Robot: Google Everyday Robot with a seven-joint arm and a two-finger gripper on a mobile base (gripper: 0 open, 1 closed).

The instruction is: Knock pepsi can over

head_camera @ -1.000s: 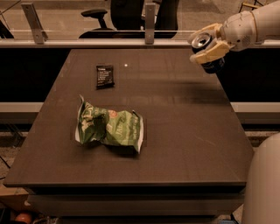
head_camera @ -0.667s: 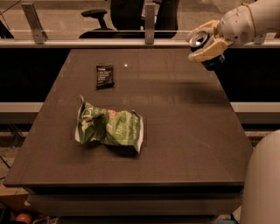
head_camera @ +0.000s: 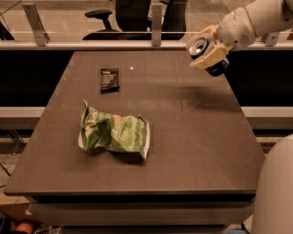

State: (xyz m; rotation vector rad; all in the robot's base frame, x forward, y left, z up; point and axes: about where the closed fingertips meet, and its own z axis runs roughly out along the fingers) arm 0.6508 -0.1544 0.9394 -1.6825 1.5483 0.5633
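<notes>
The pepsi can, dark blue with a silver top, is held tilted in the air above the table's far right corner, its top facing left toward the camera. My gripper, with cream-coloured fingers, is shut on the can, one finger above it and one below. The white arm comes in from the upper right. The can does not touch the table.
A crumpled green snack bag lies left of the table's middle. A small flat black packet lies at the far left. A rail and office chairs stand behind the table. The robot's white body fills the lower right.
The gripper with the can has moved slightly left. The bag and the packet have not moved.
</notes>
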